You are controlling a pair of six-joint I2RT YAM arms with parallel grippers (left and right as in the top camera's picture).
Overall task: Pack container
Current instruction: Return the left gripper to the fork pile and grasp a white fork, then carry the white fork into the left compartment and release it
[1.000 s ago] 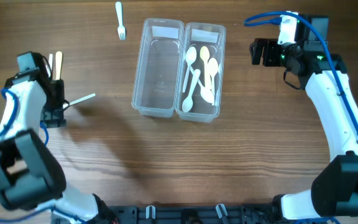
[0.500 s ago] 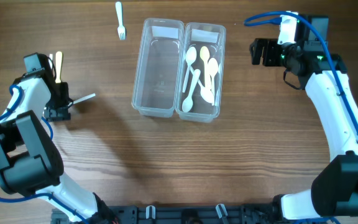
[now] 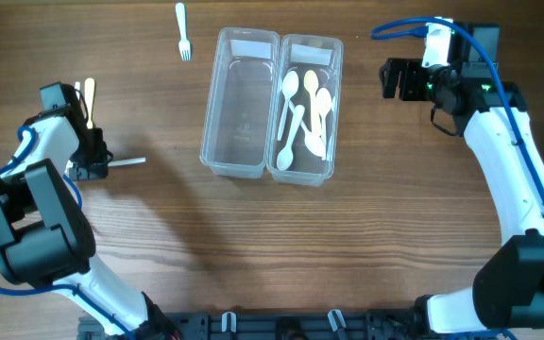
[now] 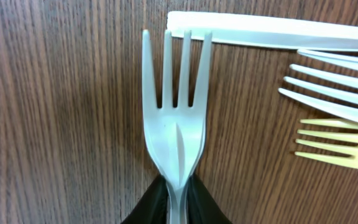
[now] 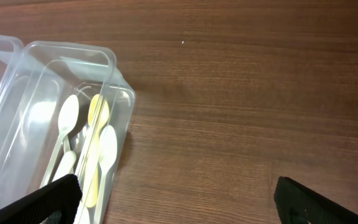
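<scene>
At the left edge of the wooden table (image 3: 366, 236), the left gripper (image 4: 176, 200) is clamped on the neck of a white plastic fork (image 4: 176, 130), its dark fingers pinching the stem just below the head while the tines project forward, away from the wrist. Other loose cutlery crowds the fork. A long white handle (image 4: 272, 30) lies across the tine tips, apparently touching them. One more white fork (image 4: 334, 81) and a yellow fork (image 4: 337, 152) sit just beside it.

The likeliest trouble is a snag. Tines that catch the white handle as the fork moves could drag that piece along, or twist the fork in so narrow a pinch. A fork that swings in the jaws might then strike the container wall instead of dropping inside.

Seen from overhead, the clear two-compartment container (image 3: 217, 142) stands well apart from the gripper, toward the middle of the table. Its near compartment (image 3: 244, 104) is bare, and the far one holds spoons (image 3: 305, 113). A lone fork (image 3: 182, 28) waits just left of the container's back end. The right gripper (image 3: 390, 80), fingers spread and holding nothing, hovers near the container's far side.
</scene>
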